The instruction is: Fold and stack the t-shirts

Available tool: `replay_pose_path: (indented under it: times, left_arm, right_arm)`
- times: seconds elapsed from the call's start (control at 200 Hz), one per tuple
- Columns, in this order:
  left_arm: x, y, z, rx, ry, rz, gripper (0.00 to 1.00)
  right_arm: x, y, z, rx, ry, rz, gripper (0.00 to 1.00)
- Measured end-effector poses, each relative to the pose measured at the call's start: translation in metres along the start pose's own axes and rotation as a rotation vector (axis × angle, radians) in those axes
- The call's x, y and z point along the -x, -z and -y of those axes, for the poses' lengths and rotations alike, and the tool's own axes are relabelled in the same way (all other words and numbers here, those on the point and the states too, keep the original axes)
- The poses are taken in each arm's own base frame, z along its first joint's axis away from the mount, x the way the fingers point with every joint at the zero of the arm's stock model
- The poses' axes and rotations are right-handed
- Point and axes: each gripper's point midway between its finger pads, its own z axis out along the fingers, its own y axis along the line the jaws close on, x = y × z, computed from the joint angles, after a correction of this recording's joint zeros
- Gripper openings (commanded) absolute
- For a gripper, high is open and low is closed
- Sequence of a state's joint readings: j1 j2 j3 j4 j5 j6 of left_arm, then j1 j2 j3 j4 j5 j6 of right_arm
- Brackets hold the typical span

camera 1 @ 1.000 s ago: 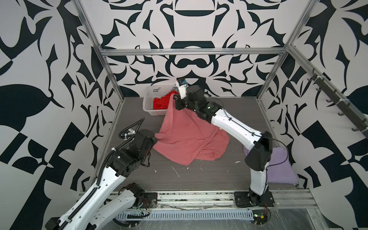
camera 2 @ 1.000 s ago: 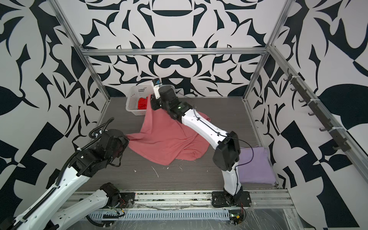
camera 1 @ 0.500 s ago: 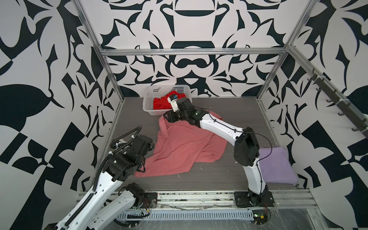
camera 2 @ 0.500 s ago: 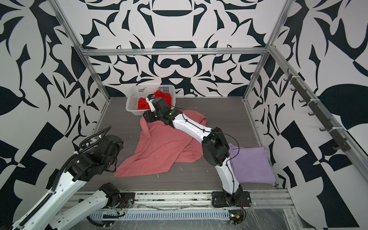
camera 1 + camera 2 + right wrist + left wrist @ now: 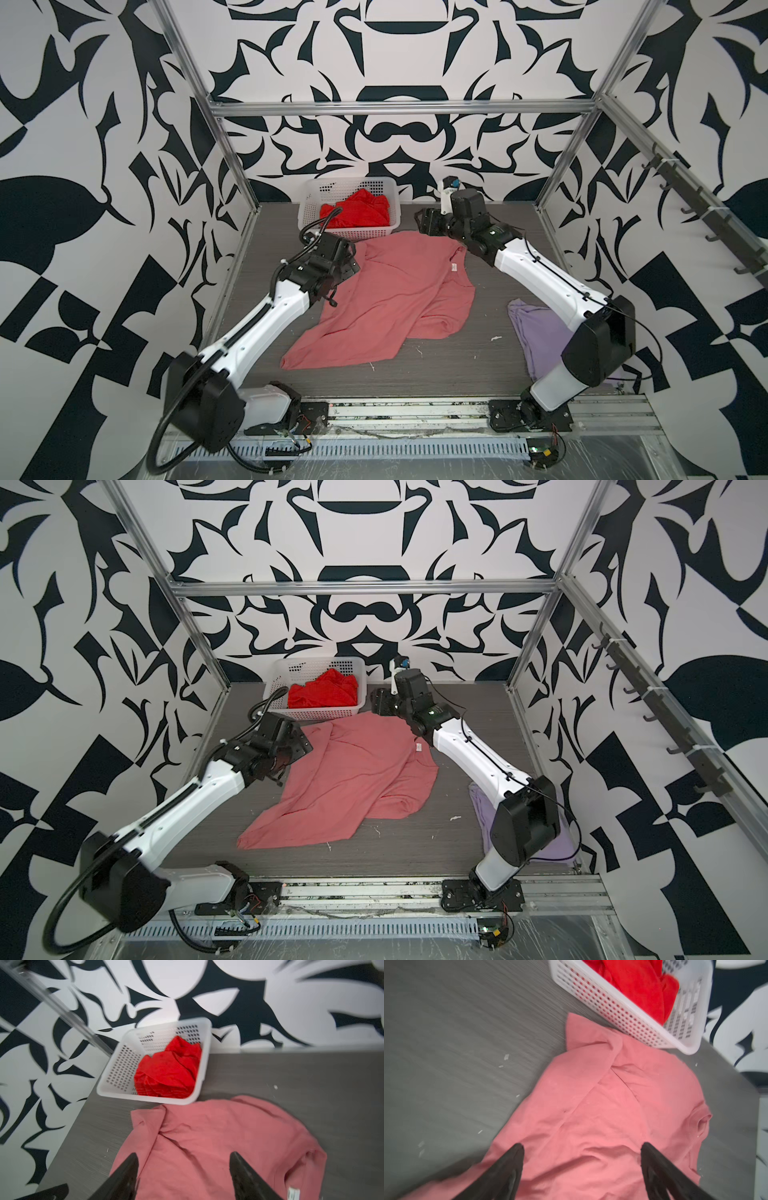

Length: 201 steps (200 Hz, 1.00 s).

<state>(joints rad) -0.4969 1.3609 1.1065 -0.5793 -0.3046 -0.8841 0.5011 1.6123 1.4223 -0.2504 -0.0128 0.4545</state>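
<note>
The salmon-pink t-shirt (image 5: 386, 303) lies spread but rumpled across the middle of the counter (image 5: 457, 374). Its white neck label (image 5: 454, 267) faces up at its far right, and its far edge lies against the white basket (image 5: 357, 233). The bright red t-shirt (image 5: 359, 210) sits crumpled inside that basket. The pale lavender t-shirt (image 5: 536, 332) lies near right, partly hidden.

Three soft cotton t-shirts: one salmon-pink shirt (image 5: 386, 299) at the middle of the one grey counter (image 5: 457, 374), one pale lavender shirt (image 5: 536, 332) at four o'clock, and one bright red shirt (image 5: 357, 212) at twelve o'clock. One white plastic lattice basket (image 5: 374, 232) holds the red one. Two white-and-black arms, each with one black two-fingered tool: left tool (image 5: 581, 1147), right tool (image 5: 184, 1155).
</note>
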Motion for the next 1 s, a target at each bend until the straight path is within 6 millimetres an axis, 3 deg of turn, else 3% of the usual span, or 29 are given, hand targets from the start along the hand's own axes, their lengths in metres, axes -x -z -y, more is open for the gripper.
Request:
replay_pose_path:
  times: [0.13, 0.23, 0.32, 0.42, 0.545, 0.675, 0.85, 1.005]
  left_arm:
    - [0.001, -0.035, 0.029, -0.026, -0.121, -0.075, 0.93]
    - [0.008, -0.063, 0.053, -0.038, -0.206, -0.100, 0.89]
    - [0.012, -0.086, 0.063, -0.018, -0.259, -0.106, 0.86]
    - [0.011, -0.112, 0.062, 0.029, -0.302, -0.115, 0.75]
    - [0.004, -0.139, 0.049, 0.100, -0.321, -0.134, 0.68]
    - [0.003, -0.155, 0.031, 0.162, -0.317, -0.141, 0.59]
    - [0.021, -0.160, 0.008, 0.211, -0.268, -0.117, 0.35]
    - [0.020, -0.169, -0.033, 0.258, -0.188, -0.147, 0.15]
  right_arm:
    - [-0.051, -0.015, 0.038, -0.085, -0.074, -0.123, 0.83]
    - [-0.079, -0.024, 0.056, -0.126, -0.123, -0.186, 0.83]
    - [-0.094, -0.031, 0.065, -0.141, -0.155, -0.221, 0.80]
    - [-0.113, -0.042, 0.074, -0.155, -0.189, -0.257, 0.74]
    - [-0.142, -0.061, 0.087, -0.190, -0.233, -0.322, 0.69]
    - [-0.168, -0.073, 0.103, -0.257, -0.274, -0.374, 0.69]
    - [-0.183, -0.071, 0.116, -0.319, -0.296, -0.400, 0.66]
    - [-0.194, -0.065, 0.124, -0.343, -0.318, -0.392, 0.65]
